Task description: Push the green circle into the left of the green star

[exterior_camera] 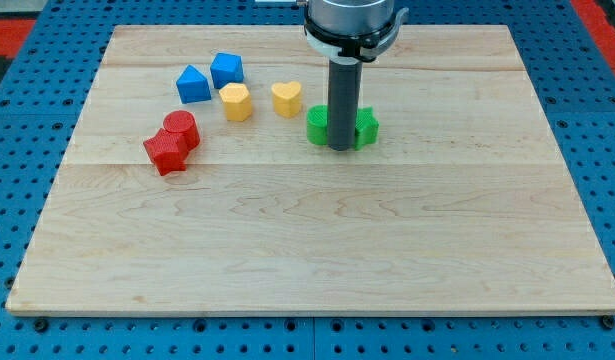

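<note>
Green circle (318, 127), bright, half-hidden behind rod (342, 100)

Eight small coloured blocks sit on one wooden board (317, 260), two of each colour. Two are blue: a house-shaped block (193, 84) and, at its 1 o'clock, a cube (227, 69). Two are yellow: a hexagon-like block (236, 101) and, at its 3 o'clock, a heart (286, 98). Two are red: a cylinder (180, 128) and, at its 7 o'clock, a star-like block (165, 152). Two are green: one block (317, 126) and, at its 3 o'clock, another (366, 126) (the shapes of both are partly hidden by the rod). One rod ends in my tip (342, 148), counted singly.
</note>
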Motion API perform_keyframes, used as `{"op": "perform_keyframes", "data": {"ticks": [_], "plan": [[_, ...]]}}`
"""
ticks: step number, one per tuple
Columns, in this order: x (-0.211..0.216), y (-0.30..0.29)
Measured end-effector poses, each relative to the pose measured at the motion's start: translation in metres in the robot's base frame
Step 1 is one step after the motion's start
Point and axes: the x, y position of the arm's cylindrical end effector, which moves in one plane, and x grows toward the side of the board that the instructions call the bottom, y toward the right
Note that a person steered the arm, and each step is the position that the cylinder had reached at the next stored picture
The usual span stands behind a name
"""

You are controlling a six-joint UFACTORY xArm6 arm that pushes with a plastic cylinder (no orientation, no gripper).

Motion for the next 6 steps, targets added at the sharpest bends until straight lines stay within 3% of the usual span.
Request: {"op": "perform_keyframes", "data": {"ticks": [3, 4, 5, 6], "plan": [[0.019, -0.022], [0.009, -0.093], [-0.036, -0.133], [-0.02, -0.058]]}}
